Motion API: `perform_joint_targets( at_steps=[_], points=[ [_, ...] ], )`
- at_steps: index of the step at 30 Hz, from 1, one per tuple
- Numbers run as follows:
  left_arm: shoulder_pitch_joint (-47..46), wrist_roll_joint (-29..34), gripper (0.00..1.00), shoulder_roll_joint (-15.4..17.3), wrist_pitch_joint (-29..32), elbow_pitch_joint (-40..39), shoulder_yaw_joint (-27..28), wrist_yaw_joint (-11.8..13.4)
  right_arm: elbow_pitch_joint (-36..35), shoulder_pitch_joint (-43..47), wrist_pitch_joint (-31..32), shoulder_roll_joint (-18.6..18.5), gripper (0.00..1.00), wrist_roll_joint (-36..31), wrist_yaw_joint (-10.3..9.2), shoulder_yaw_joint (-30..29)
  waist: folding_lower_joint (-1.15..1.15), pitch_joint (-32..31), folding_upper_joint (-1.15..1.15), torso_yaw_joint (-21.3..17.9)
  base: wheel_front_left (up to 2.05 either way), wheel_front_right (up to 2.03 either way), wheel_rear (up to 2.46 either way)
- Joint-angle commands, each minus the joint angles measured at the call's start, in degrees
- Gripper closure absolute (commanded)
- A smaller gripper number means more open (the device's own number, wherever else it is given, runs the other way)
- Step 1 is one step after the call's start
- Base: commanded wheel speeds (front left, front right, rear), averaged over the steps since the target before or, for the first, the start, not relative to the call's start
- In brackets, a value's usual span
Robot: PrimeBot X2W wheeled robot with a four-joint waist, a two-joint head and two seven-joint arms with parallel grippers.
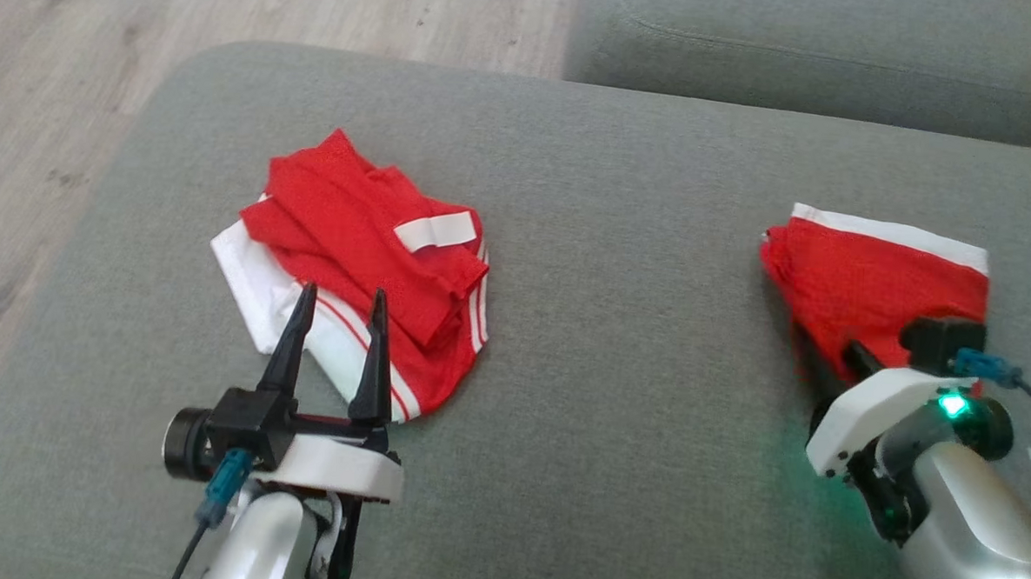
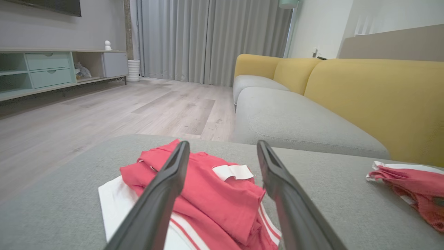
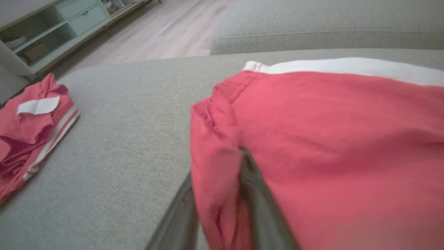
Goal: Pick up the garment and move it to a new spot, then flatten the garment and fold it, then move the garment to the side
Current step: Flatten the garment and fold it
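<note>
Two red-and-white garments lie on one grey cushion, well apart. The right garment lies fairly flat, white band on its far edge. The right gripper is half open and opening at its near left edge, red cloth between both fingers. The left garment is crumpled. The left gripper is spread wide and empty over its near edge.
</note>
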Motion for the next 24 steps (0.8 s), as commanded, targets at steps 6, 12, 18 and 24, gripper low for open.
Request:
perform_joint_targets(
  at_steps=[6,12,18,24],
  points=[
    [-1.0,0.3,0.0,0.4,-0.3,-2.2,1.9,-0.3,-2.2,-1.6,-3.7,-2.4,0.0,1.9,-0.04,0.2,0.0,-1.1,0.0,-3.4,0.0,0.0,0.0],
    [-1.3,0.1,0.0,0.4,-0.3,-3.6,2.4,-0.1,-4.4,-1.0,-11.7,-4.3,0.0,-2.8,-0.04,-7.5,0.0,-1.7,0.0,-6.9,0.0,0.0,0.0],
    [-1.2,0.1,0.0,0.4,-0.3,-5.4,2.4,0.1,-11.8,3.5,-13.4,0.0,0.0,-12.6,-0.04,-18.3,0.0,-1.2,0.0,-10.3,0.0,0.0,0.0],
    [-0.2,-1.5,0.0,0.4,-0.3,-7.6,2.9,0.4,-23.4,10.3,-13.5,9.0,0.0,-22.1,-0.04,-26.7,0.0,-0.5,0.0,-12.7,0.0,0.0,0.0]
  ],
)
